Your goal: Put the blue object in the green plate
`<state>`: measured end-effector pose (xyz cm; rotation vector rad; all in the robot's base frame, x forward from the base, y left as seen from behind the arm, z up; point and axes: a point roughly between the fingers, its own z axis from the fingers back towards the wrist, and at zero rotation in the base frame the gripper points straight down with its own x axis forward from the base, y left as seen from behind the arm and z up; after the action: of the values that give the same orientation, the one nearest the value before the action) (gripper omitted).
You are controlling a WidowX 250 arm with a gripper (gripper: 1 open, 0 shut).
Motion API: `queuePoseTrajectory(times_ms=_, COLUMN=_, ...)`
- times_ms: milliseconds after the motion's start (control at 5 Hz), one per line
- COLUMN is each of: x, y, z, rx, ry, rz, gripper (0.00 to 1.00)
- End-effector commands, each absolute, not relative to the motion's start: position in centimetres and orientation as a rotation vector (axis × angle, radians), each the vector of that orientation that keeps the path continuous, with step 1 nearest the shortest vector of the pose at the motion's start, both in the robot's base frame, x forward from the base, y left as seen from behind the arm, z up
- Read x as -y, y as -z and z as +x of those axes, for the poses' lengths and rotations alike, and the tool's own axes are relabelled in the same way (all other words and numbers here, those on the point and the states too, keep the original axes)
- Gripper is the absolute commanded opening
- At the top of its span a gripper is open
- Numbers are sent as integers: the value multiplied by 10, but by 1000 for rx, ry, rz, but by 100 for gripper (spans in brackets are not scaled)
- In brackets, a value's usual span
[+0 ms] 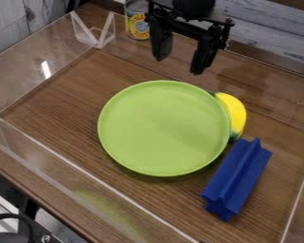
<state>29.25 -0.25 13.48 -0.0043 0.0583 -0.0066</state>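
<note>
**Blue block lay off the plate, gripper apart above**

The blue object lay on the wooden table, just right of the green plate. A yellow object touched the plate's right rim. The gripper hung behind, jaws spread, empty.

I'm working in a lab setup: clear acrylic walls fence my wood-grain surface, toy props inside.

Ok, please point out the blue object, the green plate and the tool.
blue object [238, 178]: camera view, middle of ridged block.
green plate [155, 128]: camera view, bare centre.
tool [181, 55]: camera view, between open fingertips.
</note>
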Motion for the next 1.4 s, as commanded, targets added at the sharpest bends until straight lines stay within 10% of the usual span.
queuePoseTrajectory(times_ms=0, x=13, y=-128, z=285, rx=-71, ry=9, rz=-8, gripper=100)
queuePoseTrajectory(times_ms=1200, x=133, y=-100, z=223, rx=13, ry=65, rz=-48, gripper=100)
